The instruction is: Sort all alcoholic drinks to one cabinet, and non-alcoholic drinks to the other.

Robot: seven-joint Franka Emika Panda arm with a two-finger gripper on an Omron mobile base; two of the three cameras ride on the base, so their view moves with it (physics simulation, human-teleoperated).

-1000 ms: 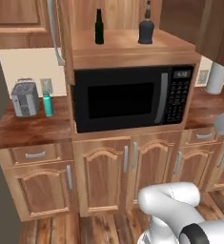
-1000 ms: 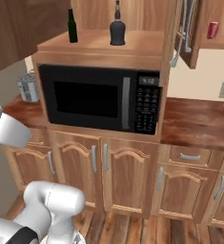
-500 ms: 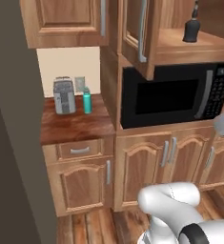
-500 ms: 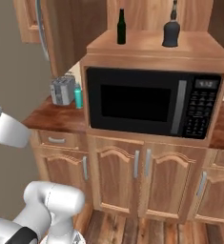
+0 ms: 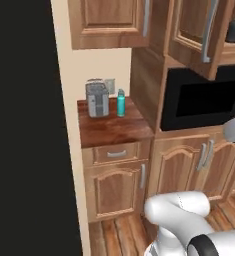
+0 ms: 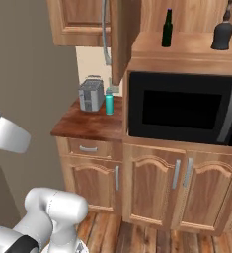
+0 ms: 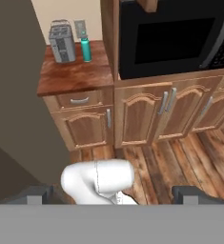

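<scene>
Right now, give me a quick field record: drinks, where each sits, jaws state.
teal bottle: upright on the counter, just right of the toaster
slim green bottle: upright on the shelf above the microwave
squat black bottle: same shelf, right of the green one
gripper: jaws open, holding nothing
upper cabinet door: swung open

Warm wooden cabinets (image 6: 152,185) and a reddish countertop (image 5: 114,127) stand over plank flooring (image 7: 170,162), beside a cream wall (image 5: 96,62).

Base farther left, toward toaster (image 5: 97,98)
</scene>
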